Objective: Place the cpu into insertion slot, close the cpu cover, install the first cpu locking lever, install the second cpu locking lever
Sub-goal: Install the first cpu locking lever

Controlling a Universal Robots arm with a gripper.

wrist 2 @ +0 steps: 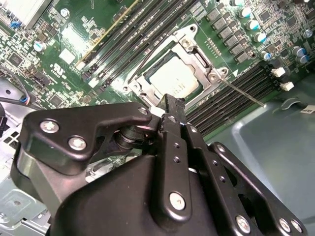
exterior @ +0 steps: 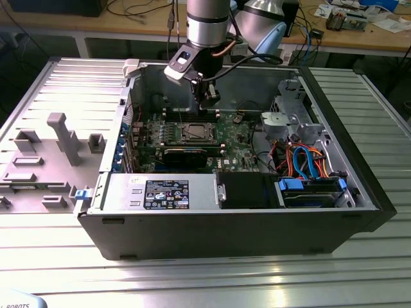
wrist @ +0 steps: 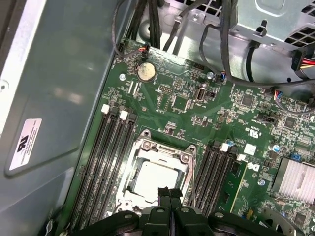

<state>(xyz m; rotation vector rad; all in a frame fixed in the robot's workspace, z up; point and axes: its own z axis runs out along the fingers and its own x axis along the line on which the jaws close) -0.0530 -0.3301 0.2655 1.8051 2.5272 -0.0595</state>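
Where fingers (wrist 2: 170,110) press together, near edge of cpu cover (wrist 2: 195,51) hidden; cpu (wrist 2: 172,81) visible through window.

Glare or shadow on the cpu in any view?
First wrist view: cpu top shines pale, with glints on the cpu cover. Second wrist view: cpu washed bright. Exterior view: cpu sits in the dimmer case interior, no glare.

The arm (exterior: 209,22) is being shown as a silver-grey tube banded in black, with a pale grey box (exterior: 180,64) being carried at its wrist. The gripper (wrist 2: 173,104) is being seen in matt black, its rounded links (wrist 2: 98,123) being pinned by silver screws (wrist 2: 77,143).
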